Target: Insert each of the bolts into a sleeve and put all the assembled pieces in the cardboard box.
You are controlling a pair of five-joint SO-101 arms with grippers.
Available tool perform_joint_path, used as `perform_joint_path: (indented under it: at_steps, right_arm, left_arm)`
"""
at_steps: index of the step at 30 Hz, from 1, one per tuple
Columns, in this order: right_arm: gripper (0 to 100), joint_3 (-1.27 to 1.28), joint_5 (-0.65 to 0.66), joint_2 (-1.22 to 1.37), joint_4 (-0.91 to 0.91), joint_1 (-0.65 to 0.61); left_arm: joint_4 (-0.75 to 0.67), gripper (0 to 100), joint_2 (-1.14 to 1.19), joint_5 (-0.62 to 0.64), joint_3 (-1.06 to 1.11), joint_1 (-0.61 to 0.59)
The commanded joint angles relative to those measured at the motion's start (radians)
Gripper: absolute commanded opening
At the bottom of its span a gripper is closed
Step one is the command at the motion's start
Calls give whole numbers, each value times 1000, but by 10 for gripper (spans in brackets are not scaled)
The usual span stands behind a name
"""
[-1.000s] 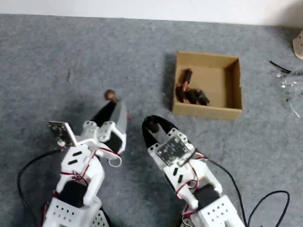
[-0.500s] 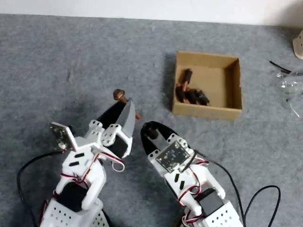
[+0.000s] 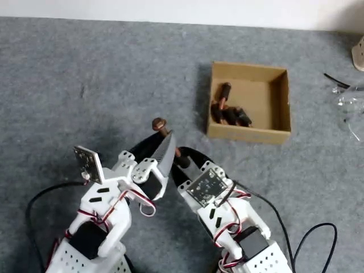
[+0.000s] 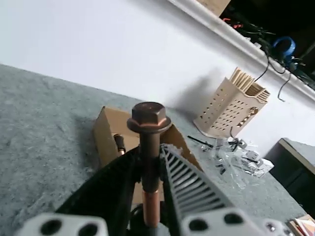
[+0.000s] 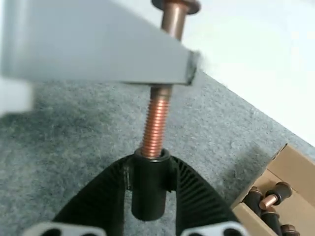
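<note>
My left gripper (image 3: pixel 162 143) is shut on a copper-coloured bolt (image 3: pixel 165 134), head up; the left wrist view shows the bolt (image 4: pixel 149 162) upright between the fingers. My right gripper (image 3: pixel 183 161) is shut on a black sleeve (image 5: pixel 149 184), held just right of the left one. The bolt's threaded end (image 5: pixel 155 128) meets the sleeve's top opening. The cardboard box (image 3: pixel 248 135) stands at the back right, and several assembled bolt-and-sleeve pieces (image 3: pixel 228 111) lie inside it.
Grey carpet covers the table. Clear plastic bits and a black wire (image 3: pixel 344 96) lie at the far right edge. A beige perforated holder (image 4: pixel 230 109) stands by the white wall behind the box.
The left arm has carried the bolt rightward toward the right gripper, bringing its tip onto the sleeve. The right arm shifted only slightly.
</note>
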Motion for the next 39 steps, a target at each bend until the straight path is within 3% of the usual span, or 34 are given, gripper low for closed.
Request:
perform_joint_path:
  at_steps: [1,7,17,22,28,39]
  right_arm:
    - [3,117,11,-21,-1,-10]
    - [3,120,11,-21,-2,-10]
    - [3,114,8,-21,-2,-12]
    - [3,113,3,-21,-1,-10]
    - [3,113,3,-21,2,-16]
    - [3,111,3,-22,53,-10]
  left_arm:
    - [11,7,-5,-8,-36,-5]
    - [9,6,-5,-5,79,-1]
    - [8,7,-5,-6,82,2]
    - [-60,6,-5,-2,99,-5]
    - [-86,7,-5,127,127,-44]
    - [-86,7,-5,192,116,-21]
